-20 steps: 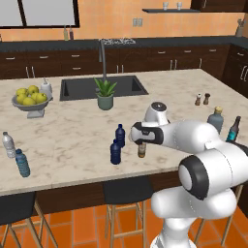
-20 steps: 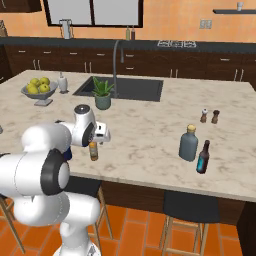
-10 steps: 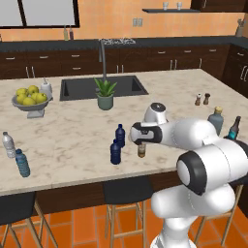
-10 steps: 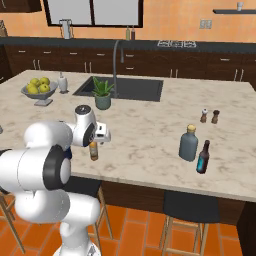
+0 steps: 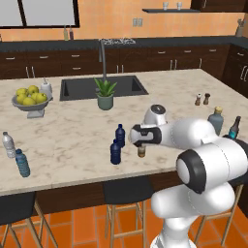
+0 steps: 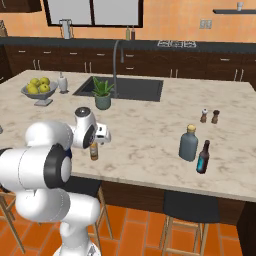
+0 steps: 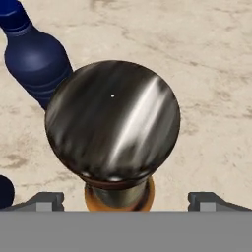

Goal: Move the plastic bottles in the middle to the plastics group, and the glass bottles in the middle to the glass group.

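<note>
My gripper (image 7: 126, 199) hangs directly over the amber beer bottle (image 7: 113, 125), looking straight down onto its dark, glossy cap; the amber shoulder shows just below the cap, between my two fingertips (image 7: 45, 200). The jaws are spread wide — one tip on each side of the bottle, neither touching it.

From the left base view, my gripper (image 5: 141, 145) sits over that same bottle (image 5: 141, 152) near the front edge of the marble island counter (image 5: 77, 140). Just to my left stand the two navy plastic bottles (image 5: 116, 152), close together, one slightly behind the other; in the hand view one of them (image 7: 34, 56) lies near the amber bottle, apart from it.

Well off to my left, at the counter's far end, stand the clear water bottle (image 5: 8, 145) and the teal ribbed bottle (image 5: 22, 163) — the plastics group. Well off to my right are the blue-grey flask (image 6: 188, 143) with its yellowish stopper and the slim dark bottle with a teal label (image 6: 202, 157), just beside each other.
</note>
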